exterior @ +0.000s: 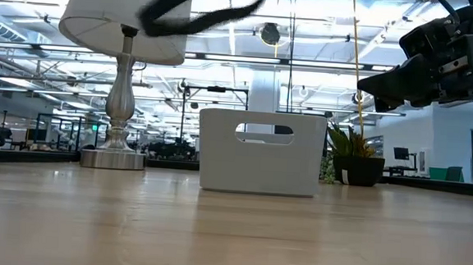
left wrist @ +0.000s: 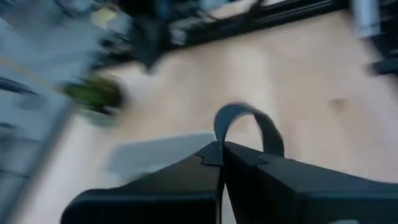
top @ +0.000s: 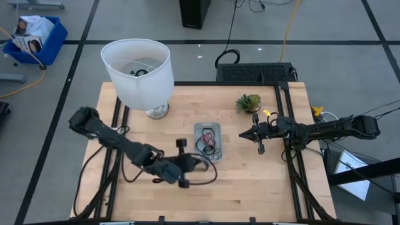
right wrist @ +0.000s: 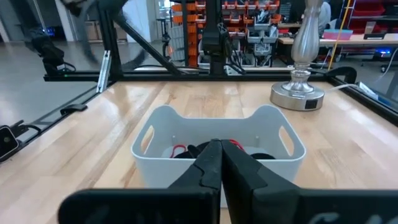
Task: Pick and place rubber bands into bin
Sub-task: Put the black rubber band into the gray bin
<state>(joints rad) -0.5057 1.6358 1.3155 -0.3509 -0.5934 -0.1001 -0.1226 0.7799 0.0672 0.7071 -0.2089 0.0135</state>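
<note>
High view: the pale grey bin (top: 207, 128) sits near the table's (top: 262, 187) centre, with red and dark rubber bands (top: 208, 142) heaped inside. The left gripper (top: 199, 164) lies at about 7 o'clock from the bin, a dark rubber band (top: 209, 178) looping out from its tip. The right gripper (top: 245, 134) waits at 3 o'clock from the bin, pointing at it. A white lamp (top: 139, 72) stands at 11 o'clock, a small potted plant (top: 248, 102) at 1 o'clock.

Low view: the bin (exterior: 261, 151) stands mid-table, lamp base at 9 o'clock, plant at 3 o'clock; the right gripper hangs at upper right.

Left wrist view: the jaws are pressed together, pinching the dark band (left wrist: 249, 124), which arches up from the fingertips (left wrist: 214, 154).

Right wrist view: the jaws meet with no gap and hold nothing; the bin (right wrist: 267, 134) with bands (right wrist: 180, 149) lies just ahead.
</note>
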